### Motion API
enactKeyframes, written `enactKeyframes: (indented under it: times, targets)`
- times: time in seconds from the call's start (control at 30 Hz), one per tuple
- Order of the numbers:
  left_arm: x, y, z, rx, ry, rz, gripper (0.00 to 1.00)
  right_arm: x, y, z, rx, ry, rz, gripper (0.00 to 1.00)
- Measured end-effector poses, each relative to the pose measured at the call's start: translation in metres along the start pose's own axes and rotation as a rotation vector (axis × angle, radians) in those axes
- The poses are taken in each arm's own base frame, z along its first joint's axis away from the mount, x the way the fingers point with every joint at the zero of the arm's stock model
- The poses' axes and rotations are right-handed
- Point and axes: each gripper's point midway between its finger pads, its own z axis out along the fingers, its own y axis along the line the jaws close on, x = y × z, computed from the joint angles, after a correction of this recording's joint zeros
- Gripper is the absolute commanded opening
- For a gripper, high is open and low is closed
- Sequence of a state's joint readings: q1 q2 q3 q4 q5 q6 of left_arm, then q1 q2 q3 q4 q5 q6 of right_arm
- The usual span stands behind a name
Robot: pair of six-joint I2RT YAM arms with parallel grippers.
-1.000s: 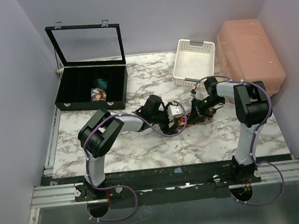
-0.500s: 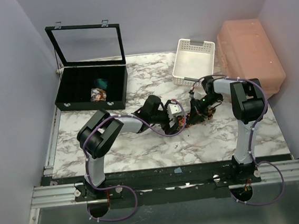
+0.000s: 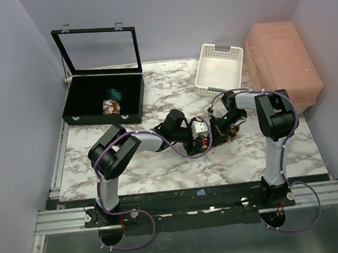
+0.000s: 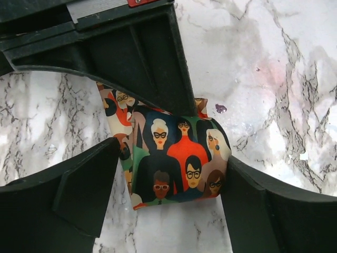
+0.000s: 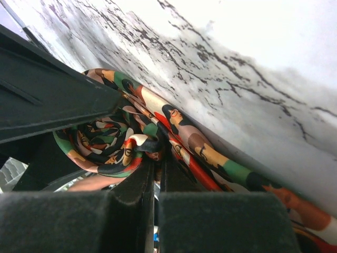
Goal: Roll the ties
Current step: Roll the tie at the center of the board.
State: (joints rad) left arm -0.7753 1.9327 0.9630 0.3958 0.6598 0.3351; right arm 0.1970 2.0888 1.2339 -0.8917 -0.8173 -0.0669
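At mid-table both arms stretch inward; left end effector closes on the rolled tie, right end effector pinches it.

Soft, even light fills the top view, with only faint shadows on the table. The left wrist view is bright, and the tie looks sharp. In the right wrist view the near fingers look dark and blurry, and the far table glows white.

Tie on table, basket behind

Black-and-white arms, purple cables, black fingers
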Motion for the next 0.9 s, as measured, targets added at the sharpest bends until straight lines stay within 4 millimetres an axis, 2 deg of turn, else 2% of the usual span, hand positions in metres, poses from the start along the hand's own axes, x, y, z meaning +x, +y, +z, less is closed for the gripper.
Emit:
enactKeyframes:
  times: [0.13,0.3,0.4,0.43,0.5,0.73,0.9]
  targets:
    - [0.004,-0.007,0.002,0.021,0.019,0.005,0.62,0.001,0.002,0.002,-0.008,-0.008,0.017,0.01]
    - [0.01,-0.012,0.003,0.036,0.038,-0.003,0.28,0.001,0.004,0.003,-0.01,-0.028,0.039,0.02]
    - [0.009,-0.014,0.004,0.042,0.037,-0.002,0.14,0.001,0.006,0.001,-0.008,-0.04,0.038,0.19]
    - [0.009,-0.014,0.004,0.045,0.034,-0.001,0.12,0.001,0.008,-0.001,-0.009,-0.049,0.032,0.24]
    - [0.009,-0.014,0.004,0.044,0.034,-0.001,0.11,-0.001,0.01,-0.008,-0.004,-0.077,0.017,0.26]
    - [0.01,-0.012,0.002,0.043,0.037,-0.002,0.1,-0.022,0.024,-0.044,-0.01,-0.215,-0.052,0.26]
    - [0.011,-0.012,0.002,0.043,0.039,-0.002,0.12,-0.022,0.01,-0.04,0.043,-0.21,-0.037,0.25]
